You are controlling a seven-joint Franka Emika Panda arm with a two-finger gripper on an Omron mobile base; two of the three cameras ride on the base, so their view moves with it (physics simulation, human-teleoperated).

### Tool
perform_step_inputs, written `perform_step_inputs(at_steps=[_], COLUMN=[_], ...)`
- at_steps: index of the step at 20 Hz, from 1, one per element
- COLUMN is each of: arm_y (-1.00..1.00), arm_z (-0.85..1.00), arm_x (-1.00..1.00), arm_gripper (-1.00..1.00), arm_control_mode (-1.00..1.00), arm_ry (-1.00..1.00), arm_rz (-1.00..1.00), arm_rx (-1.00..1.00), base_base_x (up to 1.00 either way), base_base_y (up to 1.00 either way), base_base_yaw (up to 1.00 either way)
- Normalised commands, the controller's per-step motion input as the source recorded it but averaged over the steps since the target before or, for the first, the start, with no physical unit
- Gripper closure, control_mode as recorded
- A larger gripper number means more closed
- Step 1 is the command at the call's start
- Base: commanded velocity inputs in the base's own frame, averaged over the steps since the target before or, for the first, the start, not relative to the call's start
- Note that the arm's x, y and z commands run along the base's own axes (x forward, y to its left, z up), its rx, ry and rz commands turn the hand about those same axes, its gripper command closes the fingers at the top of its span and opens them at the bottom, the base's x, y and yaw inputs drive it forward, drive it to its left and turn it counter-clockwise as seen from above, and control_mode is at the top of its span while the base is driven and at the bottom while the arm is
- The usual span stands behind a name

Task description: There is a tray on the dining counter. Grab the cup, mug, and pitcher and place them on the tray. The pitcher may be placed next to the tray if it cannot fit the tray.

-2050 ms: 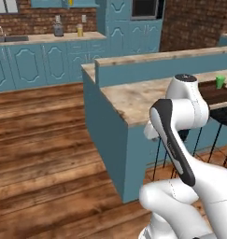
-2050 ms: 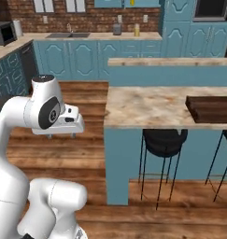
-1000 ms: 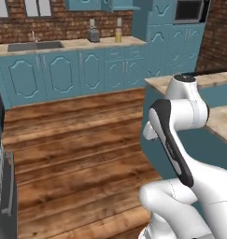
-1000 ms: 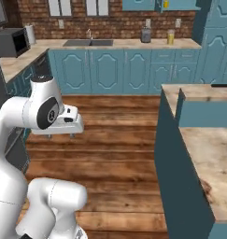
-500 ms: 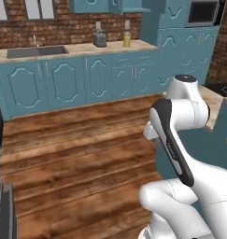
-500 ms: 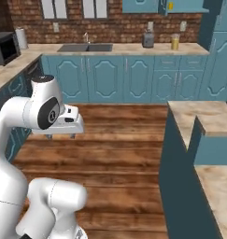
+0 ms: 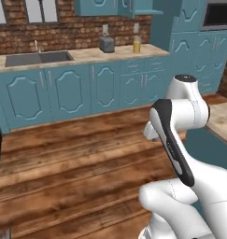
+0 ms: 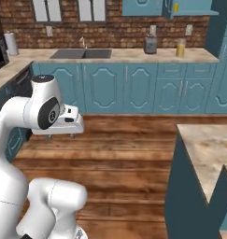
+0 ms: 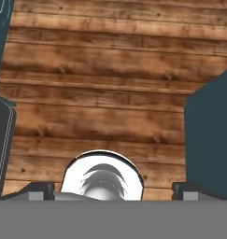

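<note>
Pitcher (image 8: 180,48) and claw are far apart: the tall clear vessel of orange-yellow liquid stands on the brick-backed kitchen surface (image 8: 124,55), to the right of a grey toaster (image 8: 150,45), well across the room from the arm. In the left base view the same pitcher (image 7: 137,45) is seen right of the toaster (image 7: 106,44).

The claw (image 9: 112,196) is seen in the hand view with its 2 dark finger tips (image 9: 39,190) set wide apart at the lower corners, nothing between them; it is pointed down at the wooden plank floor (image 9: 105,93). The arm is folded close over its base, as in the earlier pictures.

Against the pictures of 2 seconds ago, the whole scene has shifted, so the base has turned. The dining surface, which then filled the middle of both base views with the dark tray on it, is now reduced to a beige marbled corner (image 8: 213,154) at the lower right of the right base view and a sliver (image 7: 221,119) at the right edge of the left base view. The kitchen surface with its sink (image 8: 82,53) and teal cabinets (image 8: 133,86) now faces the cameras squarely and appears nearer. A paper towel roll (image 8: 11,44) stands at the far left.
</note>
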Motion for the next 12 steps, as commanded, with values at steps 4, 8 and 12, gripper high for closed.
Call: perform_step_inputs(at_steps=[4, 8, 12], arm_y=[0.0, 0.0, 0.0], arm_z=[0.0, 0.0, 0.0], arm_x=[0.0, 0.0, 0.0], arm_gripper=[-1.0, -1.0, -1.0], arm_control_mode=[1.0, 1.0, 1.0], arm_ry=[0.0, 0.0, 0.0], arm_rz=[0.0, 0.0, 0.0], arm_rx=[0.0, 0.0, 0.0], base_base_x=[1.0, 1.0, 1.0], base_base_y=[0.0, 0.0, 0.0], base_base_yaw=[0.0, 0.0, 0.0])
